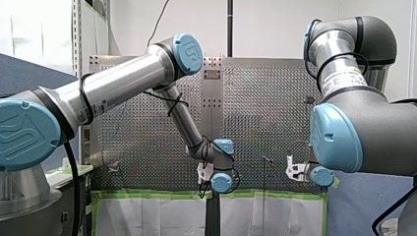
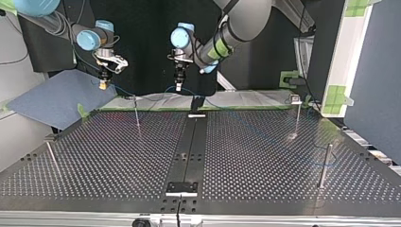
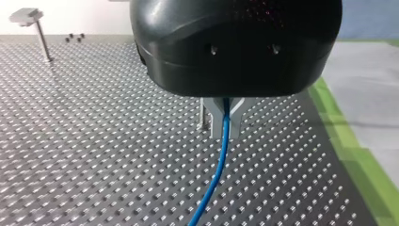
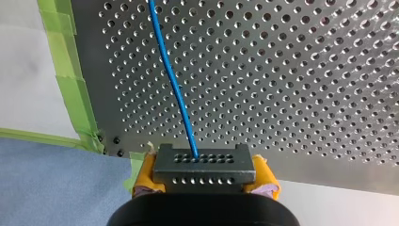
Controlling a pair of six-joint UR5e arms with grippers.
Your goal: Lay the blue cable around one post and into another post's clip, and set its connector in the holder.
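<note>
Blue cable [image 4: 171, 84]: one only, held at two places, up off the bench [image 2: 118, 156]. At its end one dark connector [image 4: 204, 165], pierced by two rows of small holes, clamped between the two yellow pads [image 4: 143, 176] of my right hand [image 4: 204, 179]. Leaves the connector's middle and runs straight ahead over the perforated plate. Further along, pinched between the two metal fingers [image 3: 214, 125] of my left hand [image 3: 225, 120], both shut tight on it. Drops from there in one slack line toward the bench.

From across the bench, in the top view: two hands above the far edge, well apart, my right at the view's left, my left near the middle, with the cable sagging between them. Beyond my left hand, only a faint blue line over the bench toward the view's right, too thin to follow.

Four upright posts on the bench:
- far-left post [image 2: 136, 116], thin, with a small head on top
- far-right post [image 2: 297, 118], thin, with a small head on top
- left-edge post [image 2: 52, 158]
- right-edge post [image 2: 324, 165], thicker

One dark middle strip [image 2: 189, 151] with two fittings: an upright block [image 2: 196, 103] at its far end and a pale-edged plate [image 2: 181, 188] at its near end.

One band of green tape [image 3: 348, 146] along the bench's edge, beside my left hand
</note>
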